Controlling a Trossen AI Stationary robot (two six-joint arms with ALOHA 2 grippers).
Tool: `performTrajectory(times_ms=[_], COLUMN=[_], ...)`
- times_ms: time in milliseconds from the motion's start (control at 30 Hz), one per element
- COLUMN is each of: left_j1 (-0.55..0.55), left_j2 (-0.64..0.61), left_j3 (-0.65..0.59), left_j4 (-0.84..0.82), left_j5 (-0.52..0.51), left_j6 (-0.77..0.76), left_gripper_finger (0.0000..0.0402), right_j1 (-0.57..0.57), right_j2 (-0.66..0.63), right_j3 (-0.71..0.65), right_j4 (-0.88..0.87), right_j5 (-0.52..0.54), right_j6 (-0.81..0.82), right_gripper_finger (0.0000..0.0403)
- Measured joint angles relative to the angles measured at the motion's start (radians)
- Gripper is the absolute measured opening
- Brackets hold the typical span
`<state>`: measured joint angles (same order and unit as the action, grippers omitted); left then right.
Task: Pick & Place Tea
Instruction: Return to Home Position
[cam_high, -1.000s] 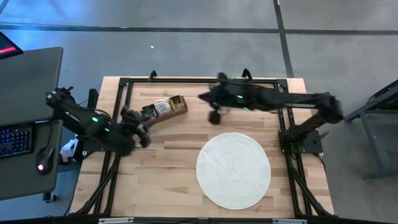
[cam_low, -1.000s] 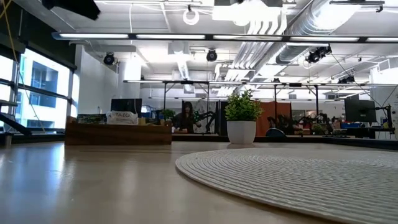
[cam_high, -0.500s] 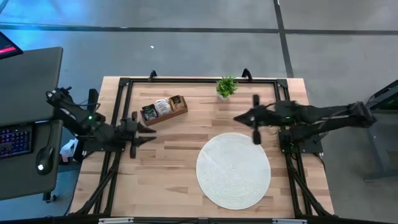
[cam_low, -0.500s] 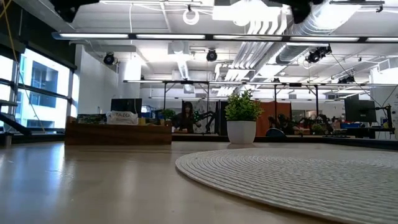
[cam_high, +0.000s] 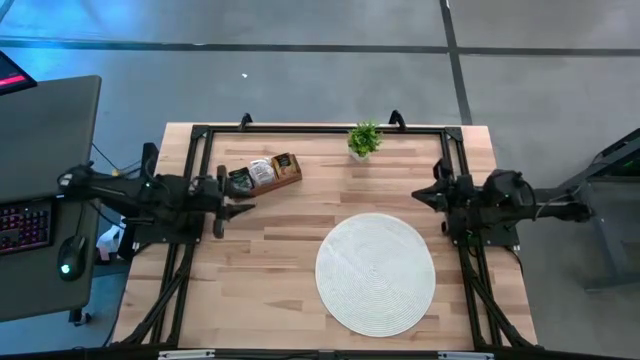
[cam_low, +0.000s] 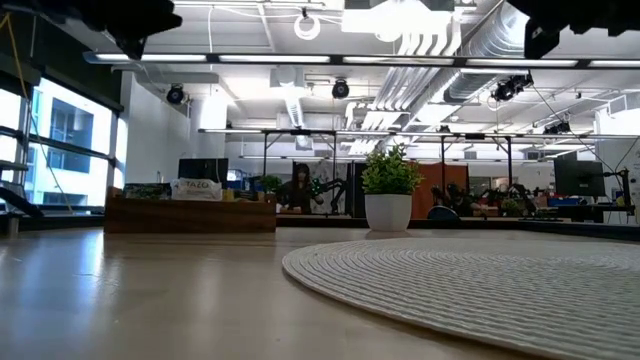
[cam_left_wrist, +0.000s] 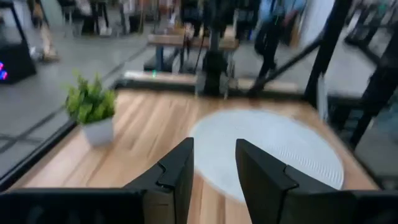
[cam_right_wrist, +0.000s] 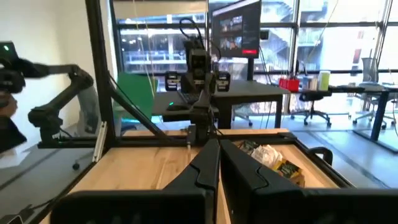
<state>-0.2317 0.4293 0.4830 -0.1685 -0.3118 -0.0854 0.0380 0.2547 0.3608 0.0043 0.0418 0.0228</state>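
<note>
Several tea sachets (cam_high: 262, 171) sit bunched in the wooden tray (cam_low: 190, 215) on the far left part of the table (cam_high: 270, 290), with an arm at each side.

The sachets look light, thin and limp, with slick wrappers that could slide or buckle, so I judge a gentle fingertip pinch on an upstanding top edge to be the best hold. The left compartment holds dark green, the middle one white and the right one brown. The tray lies well apart from the round mat (cam_high: 375, 273) and the potted plant (cam_high: 364, 139). The left gripper (cam_high: 238, 207) hovers near the tray's left end, its fingers parted a little and holding nothing. The right gripper (cam_high: 418, 197) hangs by the table's right edge, near the mat, its fingers pressed together and empty.
</note>
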Motion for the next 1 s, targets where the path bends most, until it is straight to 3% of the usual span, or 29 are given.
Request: performTrajectory(times_ms=[267, 433, 500, 667, 900, 1000], left_j1=[0.161, 0.249, 0.271, 0.313, 0.330, 0.330], left_j2=[-0.002, 0.007, 0.014, -0.030, -0.250, -0.324], left_j3=[-0.165, -0.205, -0.215, -0.218, -0.219, -0.264], left_j4=[0.316, 0.409, 0.392, 0.329, 0.179, 0.198], left_j5=[0.094, 0.333, 0.381, 0.368, 0.356, 0.350], left_j6=[0.046, 0.029, 0.029, 0.024, 0.020, 0.002], left_gripper_finger=[0.0117, 0.0117, 0.0117, 0.0117, 0.0117, 0.0117], right_j1=[0.000, 0.000, 0.000, 0.000, 0.000, 0.000], right_j2=[-0.117, -0.126, -0.126, -0.126, -0.126, -0.126], right_j3=[-0.103, -0.187, -0.222, -0.266, -0.266, -0.266], right_j4=[0.029, 0.123, 0.174, 0.204, 0.206, 0.205], right_j5=[-0.054, -0.058, -0.055, -0.053, -0.053, -0.032], right_j6=[0.006, -0.001, -0.032, -0.050, -0.086, -0.093], right_gripper_finger=[0.0011, 0.0011, 0.0011, 0.0011, 0.0011, 0.0011])
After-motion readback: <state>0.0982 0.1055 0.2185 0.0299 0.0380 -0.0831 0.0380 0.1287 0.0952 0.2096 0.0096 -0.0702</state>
